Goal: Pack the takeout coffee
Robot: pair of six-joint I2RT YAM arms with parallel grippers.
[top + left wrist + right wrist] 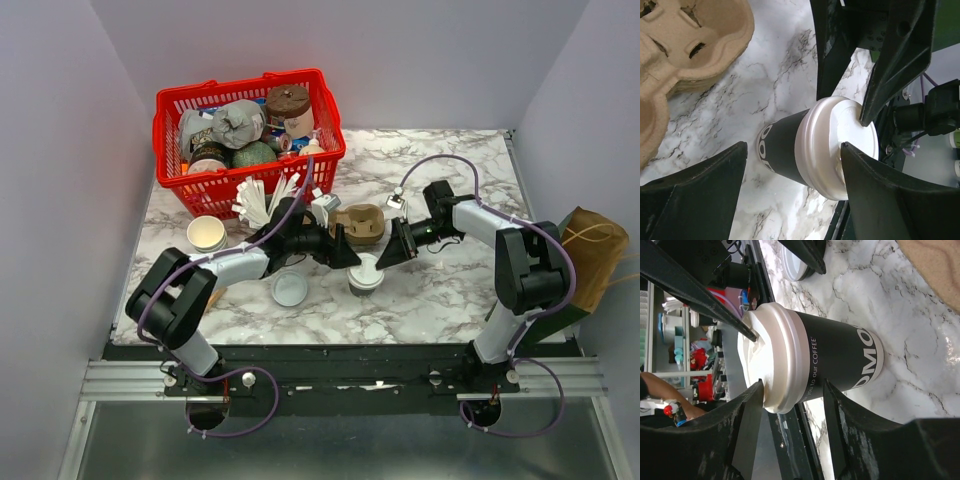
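Cup [366,276]: upright on marble table [450,290], long axis vertical, white lid [765,360] up, between both grippers.
Left gripper [792,147]: jaws wide apart astride cup, one finger touching lid rim.
Right gripper [792,385]: jaws apart, one fingertip [865,114] on lid top.
Basket [200,190]: red, holds packaged groceries, far left.
Carrier [362,222]: cardboard, just behind cup.
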